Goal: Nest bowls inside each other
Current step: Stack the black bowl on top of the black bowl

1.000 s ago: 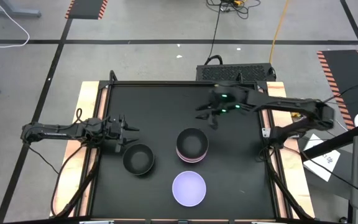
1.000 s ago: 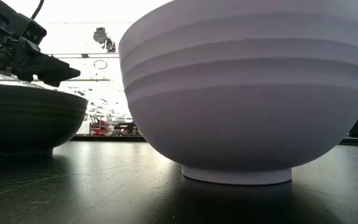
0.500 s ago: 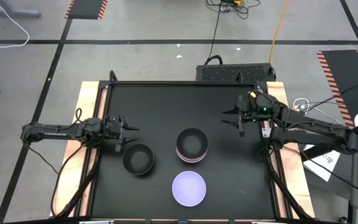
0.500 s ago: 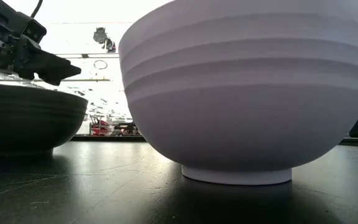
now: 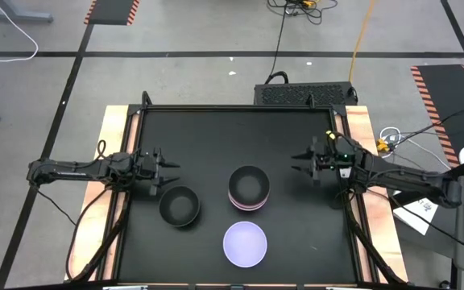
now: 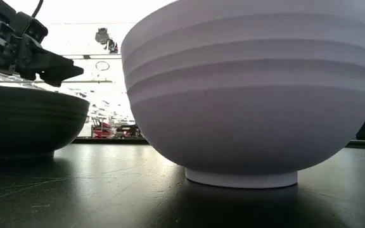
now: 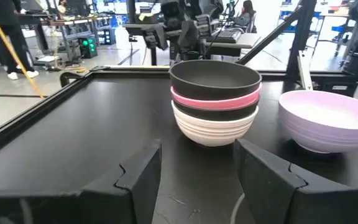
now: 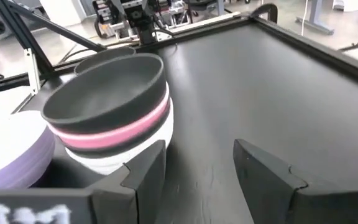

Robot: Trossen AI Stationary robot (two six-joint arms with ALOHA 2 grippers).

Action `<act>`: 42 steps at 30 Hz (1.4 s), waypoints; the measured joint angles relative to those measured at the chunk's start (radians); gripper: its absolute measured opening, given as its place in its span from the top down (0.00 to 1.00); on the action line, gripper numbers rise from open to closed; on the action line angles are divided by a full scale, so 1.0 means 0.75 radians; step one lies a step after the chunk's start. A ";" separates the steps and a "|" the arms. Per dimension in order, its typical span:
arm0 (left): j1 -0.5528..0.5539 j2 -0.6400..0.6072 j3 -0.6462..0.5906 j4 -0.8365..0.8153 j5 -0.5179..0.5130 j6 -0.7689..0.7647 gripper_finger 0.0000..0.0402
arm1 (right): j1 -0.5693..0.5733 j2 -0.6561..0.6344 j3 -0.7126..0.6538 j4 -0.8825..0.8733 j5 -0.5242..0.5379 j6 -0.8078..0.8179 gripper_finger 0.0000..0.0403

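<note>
A nested stack of bowls stands on its white bottom bowl at mid-table, with a black, a pink and a top black bowl above; it also shows in the left wrist view and the right wrist view. A single black bowl rests on its foot left of the stack. The lavender bowl sits near the near edge. My left gripper hovers open just beyond the single black bowl. My right gripper is open, right of the stack.
The black table top has a raised frame around it. Bare table lies between the stack and the far edge. A black box stands behind the far edge. Beyond the table, a room with desks and people shows.
My right gripper has drawn back from over the far middle of the table toward the right edge and a little toward the near edge, staying open. The left arm and all the bowls have kept still.
</note>
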 joint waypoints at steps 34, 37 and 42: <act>0.000 0.000 0.000 0.000 -0.036 -0.006 0.50 | 0.186 -0.195 -0.238 0.240 -0.119 0.109 0.61; 0.000 0.000 0.000 0.000 -0.036 -0.006 0.50 | 0.294 -0.195 -0.239 0.304 -0.050 0.063 0.61; 0.000 0.000 0.000 0.000 -0.036 -0.010 0.50 | 0.406 -0.195 -0.239 0.306 0.056 -0.011 0.61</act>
